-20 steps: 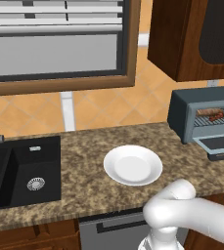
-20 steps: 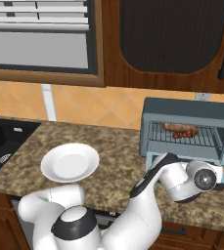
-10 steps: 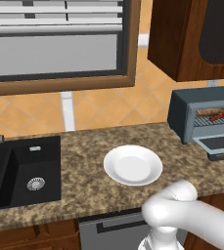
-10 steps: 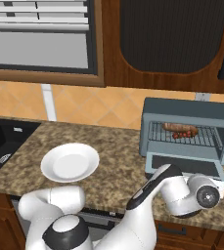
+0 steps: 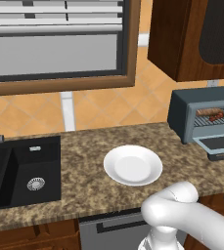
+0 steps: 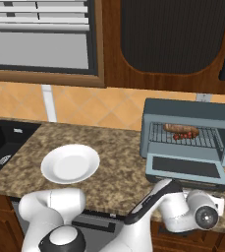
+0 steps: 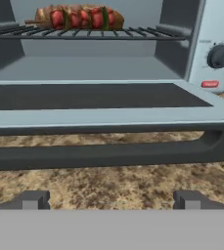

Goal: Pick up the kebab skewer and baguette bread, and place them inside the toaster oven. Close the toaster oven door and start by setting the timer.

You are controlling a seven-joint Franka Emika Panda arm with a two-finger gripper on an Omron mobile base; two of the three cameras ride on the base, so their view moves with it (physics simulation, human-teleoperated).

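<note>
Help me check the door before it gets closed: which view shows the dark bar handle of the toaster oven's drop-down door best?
The hand view: the dark bar handle spans it, close and unblocked, beyond the open gripper. The right base view shows the handle as a thin strip above the arm. The left base view catches its end at the frame edge.

A speckled brown granite counter (image 5: pixel 84 171) carries everything. A white plate (image 5: pixel 133 164) sits near its middle. To one side a black sink (image 5: pixel 23 176) is sunk into it. At the other end stands the toaster oven (image 6: pixel 187 140), its door (image 6: pixel 186 170) dropped open and level just above the stone.
</note>
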